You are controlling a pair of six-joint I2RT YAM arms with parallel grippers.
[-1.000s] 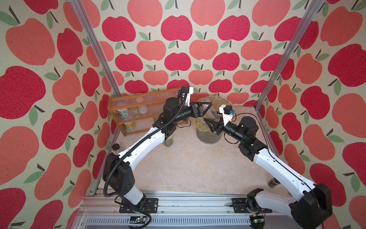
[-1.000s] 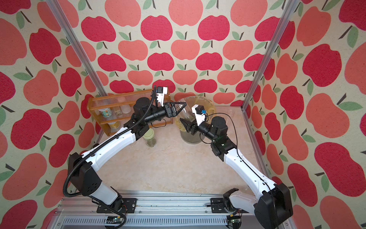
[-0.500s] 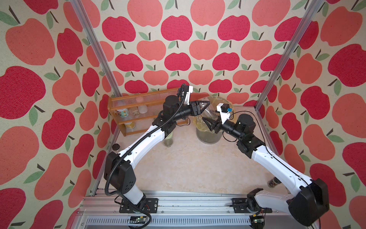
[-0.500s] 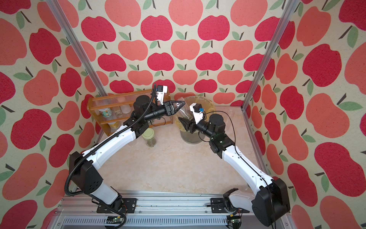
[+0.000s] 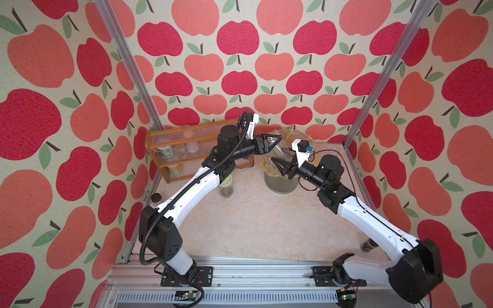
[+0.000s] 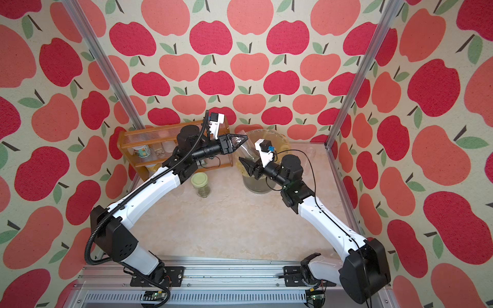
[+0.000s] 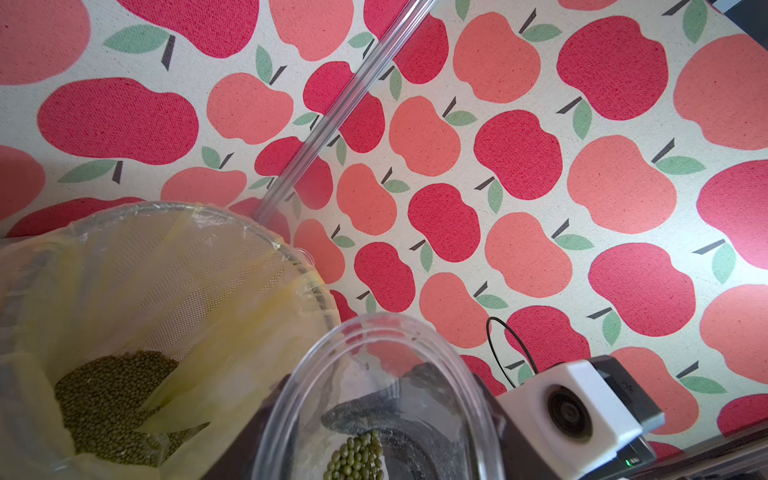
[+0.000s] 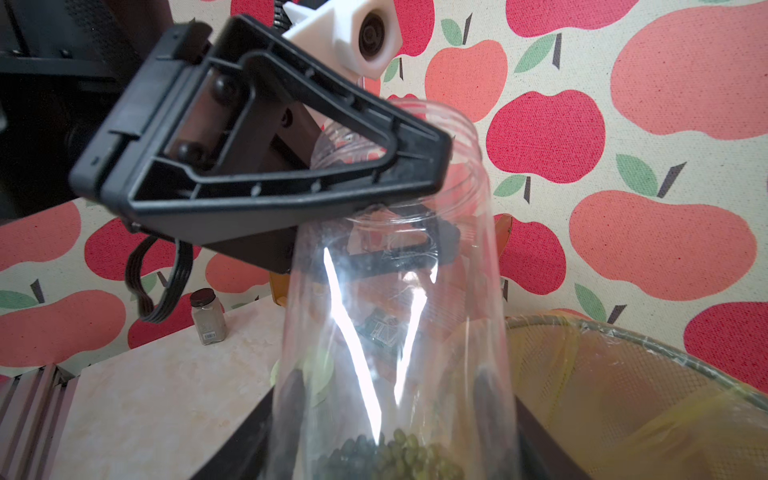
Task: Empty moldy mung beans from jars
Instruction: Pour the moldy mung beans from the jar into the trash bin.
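Your left claw (image 5: 276, 138) has just pinched shut on the clear jar (image 8: 395, 316) at its rim; the right claw (image 5: 279, 164) clamps its base. Mung beans (image 8: 395, 455) remain: emptying is unfinished.

Readable text: none in any view.
Small jar (image 8: 209, 318), dark cap: pale label with a barcode-like patch, characters too small to read.
Tub (image 5: 166, 152) on the wooden rack (image 5: 148, 149): teal and orange print, wording blurred.
Dark patch (image 8: 382, 330) seen through the clear jar (image 8: 457, 291): pale angular marks, warped by the wall, not legible.
Right wrist camera (image 7: 582, 407): small emblem on its dark side plate, too small to make out.
Numbers: 0 legible.
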